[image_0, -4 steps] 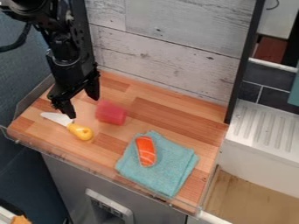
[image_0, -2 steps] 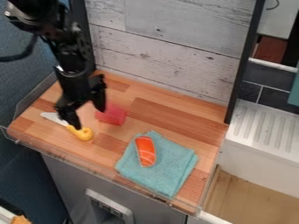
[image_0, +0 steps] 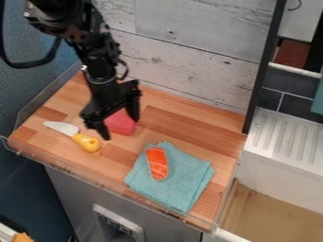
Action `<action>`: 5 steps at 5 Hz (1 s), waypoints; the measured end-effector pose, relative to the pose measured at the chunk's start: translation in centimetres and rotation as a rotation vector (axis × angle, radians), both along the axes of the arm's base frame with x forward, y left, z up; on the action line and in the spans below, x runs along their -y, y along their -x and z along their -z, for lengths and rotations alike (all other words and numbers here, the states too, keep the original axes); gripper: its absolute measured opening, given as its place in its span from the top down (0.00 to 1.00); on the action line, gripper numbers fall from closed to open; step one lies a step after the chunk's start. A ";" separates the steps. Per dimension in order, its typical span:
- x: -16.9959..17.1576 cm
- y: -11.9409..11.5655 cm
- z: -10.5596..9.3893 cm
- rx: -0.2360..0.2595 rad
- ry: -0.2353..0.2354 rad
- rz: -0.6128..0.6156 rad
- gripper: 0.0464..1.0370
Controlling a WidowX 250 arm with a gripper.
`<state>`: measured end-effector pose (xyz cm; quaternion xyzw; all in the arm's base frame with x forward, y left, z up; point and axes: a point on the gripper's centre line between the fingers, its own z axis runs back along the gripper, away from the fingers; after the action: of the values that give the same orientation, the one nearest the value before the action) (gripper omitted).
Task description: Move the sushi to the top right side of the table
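Observation:
The gripper [image_0: 121,128] hangs open over the left half of the table [image_0: 180,122], its two fingers spread apart with nothing held between them. One finger is at the left, above the knife handle's right side, and the other is in front of the red block. The sushi [image_0: 157,163], orange with white stripes, lies on a folded teal cloth [image_0: 183,182] at the table's front right. It is to the right of the gripper and nearer the front edge, and the two are apart.
A red block [image_0: 122,124] sits behind the fingers, partly covered by them. A knife with a yellow handle [image_0: 86,142] lies at the left. A clear rim [image_0: 75,171] runs along the front edge; a wooden wall [image_0: 183,56] stands behind.
The gripper has moved to the right, from above the knife to in front of the red block. Sushi, cloth, knife and block have kept their places.

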<state>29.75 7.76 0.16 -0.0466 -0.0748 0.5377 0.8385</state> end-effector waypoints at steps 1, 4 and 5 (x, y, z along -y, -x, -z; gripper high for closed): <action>2.9 -0.7 0.0 0.019 0.030 0.114 0.04; 6.3 -0.9 2.8 -0.046 0.057 0.292 0.04; 6.7 -0.6 4.1 -0.090 0.041 0.319 0.04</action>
<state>30.35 1.09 -3.92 -0.0507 -0.0178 0.4006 0.9147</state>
